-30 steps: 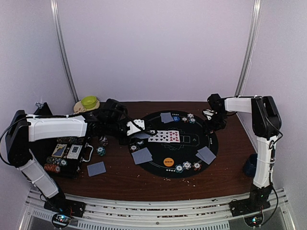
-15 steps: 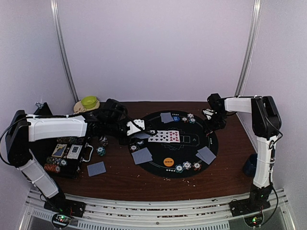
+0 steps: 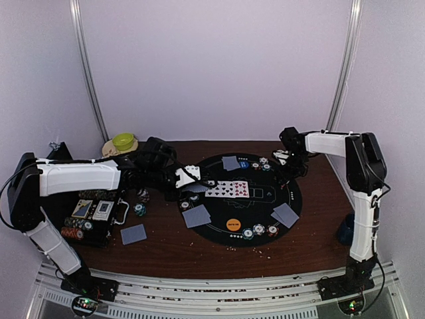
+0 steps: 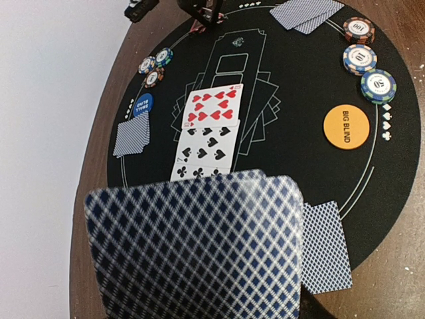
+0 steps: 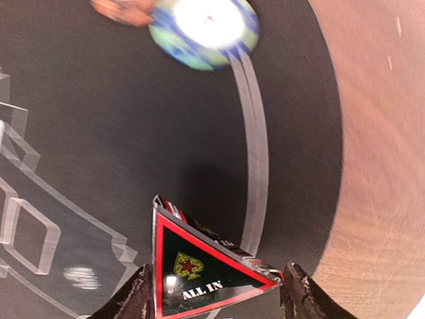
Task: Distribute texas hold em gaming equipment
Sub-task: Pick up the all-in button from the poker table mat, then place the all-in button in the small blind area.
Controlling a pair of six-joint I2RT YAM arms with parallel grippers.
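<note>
1. Playing cards [image 4: 206, 133] lie face-up in a row mid-mat, with face-down hands, chip stacks [image 4: 362, 58] and the orange Big Blind button [image 4: 346, 125] set round the black mat [image 4: 299, 179]; distribution looks well advanced
2. Left gripper [image 3: 189, 177] pinches the deck [image 4: 199, 252] over the mat's edge, so dealing seems unfinished
3. Right gripper [image 5: 219, 290] clamps the triangular ALL IN marker [image 5: 199, 266] above the mat's rim, near a teal chip [image 5: 202, 30]; it looks not yet placed

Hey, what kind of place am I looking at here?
Probably a robot test booth staged as a poker table: plain white walls enclose a wooden table, two robot arms are bolted at its near edge, and a round black poker mat carries cards and chips.
</note>
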